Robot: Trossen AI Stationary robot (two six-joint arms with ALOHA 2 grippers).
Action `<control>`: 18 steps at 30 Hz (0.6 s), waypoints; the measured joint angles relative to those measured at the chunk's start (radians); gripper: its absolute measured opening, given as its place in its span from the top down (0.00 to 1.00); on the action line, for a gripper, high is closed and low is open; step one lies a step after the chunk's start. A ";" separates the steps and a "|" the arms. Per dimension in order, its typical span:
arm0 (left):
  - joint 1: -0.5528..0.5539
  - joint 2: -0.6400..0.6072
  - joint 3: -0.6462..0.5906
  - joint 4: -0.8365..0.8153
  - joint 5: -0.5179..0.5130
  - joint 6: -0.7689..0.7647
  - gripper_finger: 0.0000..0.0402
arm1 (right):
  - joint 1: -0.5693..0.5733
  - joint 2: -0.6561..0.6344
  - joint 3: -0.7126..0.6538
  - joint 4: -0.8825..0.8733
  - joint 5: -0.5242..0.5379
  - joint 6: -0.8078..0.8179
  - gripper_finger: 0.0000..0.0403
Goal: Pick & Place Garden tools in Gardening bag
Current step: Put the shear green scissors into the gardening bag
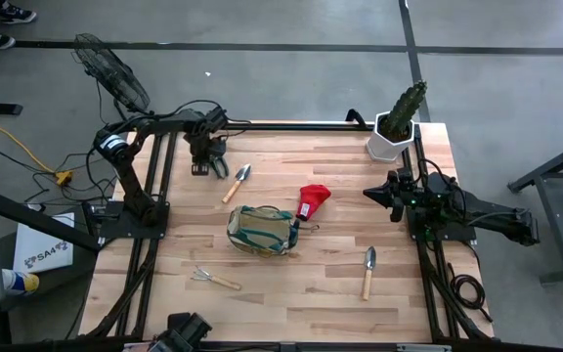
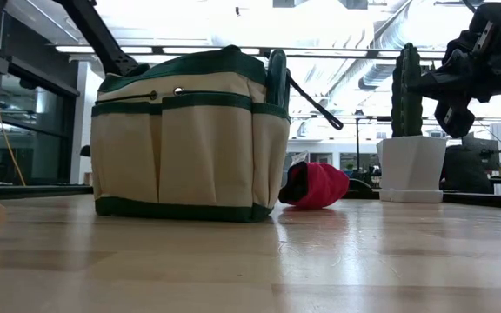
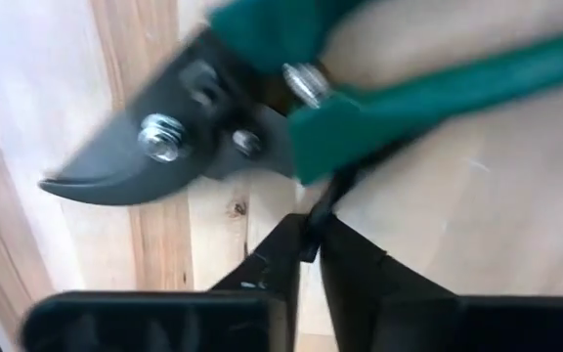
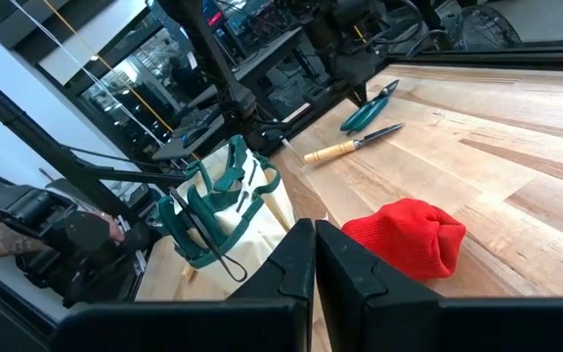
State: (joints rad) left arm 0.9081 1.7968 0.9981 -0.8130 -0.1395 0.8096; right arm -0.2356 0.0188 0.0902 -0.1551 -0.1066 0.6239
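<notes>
Wooden table (image 1: 311,284): trowels, rake, red glove seen outside gardening bag (image 1: 262,230). Left gripper (image 1: 206,156), fingers closed, at far-left pruning shears (image 3: 291,108); grasp can't be told. Right gripper (image 1: 379,193) closed, empty.

My rig's two arms, black throughout: the left arm (image 1: 135,166) built of slim tubular links with a pale band near one joint, the right arm (image 1: 477,215) trailing looped black cables. Each tool ends in flat, matte black fingers (image 4: 291,264).
</notes>
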 joint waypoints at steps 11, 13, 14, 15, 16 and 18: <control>-0.015 -0.001 0.023 -0.083 0.084 -0.233 1.00 | 0.000 0.000 0.000 -0.001 0.000 0.000 0.99; -0.016 0.000 0.041 -0.140 0.129 -0.289 1.00 | 0.000 0.000 0.000 -0.007 0.000 0.000 0.99; -0.019 -0.006 0.051 -0.172 0.165 -0.313 1.00 | 0.000 0.000 0.000 -0.008 0.000 0.000 0.99; -0.020 -0.012 0.057 -0.215 0.201 -0.334 1.00 | 0.000 0.000 0.000 -0.007 0.000 0.000 0.99; -0.020 -0.019 0.064 -0.242 0.242 -0.350 1.00 | 0.000 0.000 0.000 -0.007 0.000 0.000 0.99; -0.022 -0.051 0.090 -0.246 0.286 -0.373 1.00 | 0.000 0.000 0.000 -0.008 0.000 0.000 0.99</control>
State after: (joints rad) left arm 0.8857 1.7459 1.0877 -1.0587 0.1469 0.4368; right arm -0.2356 0.0187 0.0902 -0.1627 -0.1066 0.6239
